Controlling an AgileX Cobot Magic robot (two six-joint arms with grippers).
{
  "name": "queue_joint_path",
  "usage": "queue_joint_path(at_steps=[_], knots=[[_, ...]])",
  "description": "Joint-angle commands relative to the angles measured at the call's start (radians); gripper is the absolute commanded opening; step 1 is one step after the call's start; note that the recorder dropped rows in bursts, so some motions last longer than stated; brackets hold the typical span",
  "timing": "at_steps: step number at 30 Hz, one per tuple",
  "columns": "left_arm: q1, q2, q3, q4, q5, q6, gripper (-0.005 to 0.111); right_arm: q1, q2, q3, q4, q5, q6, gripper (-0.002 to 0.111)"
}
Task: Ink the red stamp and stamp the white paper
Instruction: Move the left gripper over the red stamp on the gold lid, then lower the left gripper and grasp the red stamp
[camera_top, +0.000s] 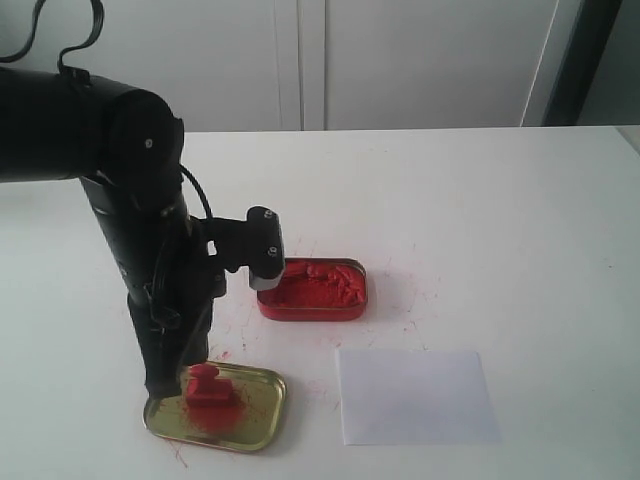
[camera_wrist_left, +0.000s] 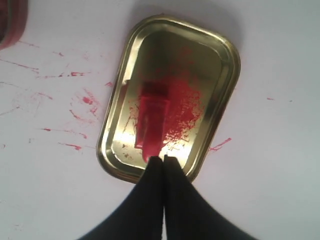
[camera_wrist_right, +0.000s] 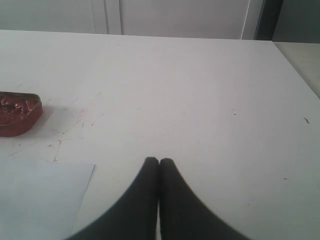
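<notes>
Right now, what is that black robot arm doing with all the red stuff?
The left gripper hangs over the gold lid, fingers pressed shut, right beside the red stamp that sits on the lid. It isn't holding the stamp. The open tin of red ink is farther back, and the white paper lies nearby with no mark I can see. The right gripper is shut too, holding nothing.

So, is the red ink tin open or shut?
Open. The red tin shows its red paste uncovered, and the gold lid lies apart from it, with the red stamp on it.
</notes>
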Motion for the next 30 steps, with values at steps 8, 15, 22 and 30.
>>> queue_joint_path(at_steps=[8, 15, 22, 30], knots=[[-0.006, -0.003, -0.003, 0.009, -0.039, 0.079, 0.008, 0.001, -0.005, 0.005, 0.001, -0.014, -0.003, 0.000], [-0.006, -0.003, -0.003, 0.009, -0.026, 0.163, 0.035, 0.001, -0.005, 0.005, 0.001, -0.014, -0.003, 0.000], [-0.006, -0.003, -0.003, 0.000, 0.016, 0.236, 0.046, 0.001, -0.005, 0.005, 0.001, -0.014, -0.003, 0.000], [-0.006, 0.031, -0.003, -0.036, 0.009, 0.257, 0.058, 0.001, -0.005, 0.005, 0.001, -0.014, -0.003, 0.000]])
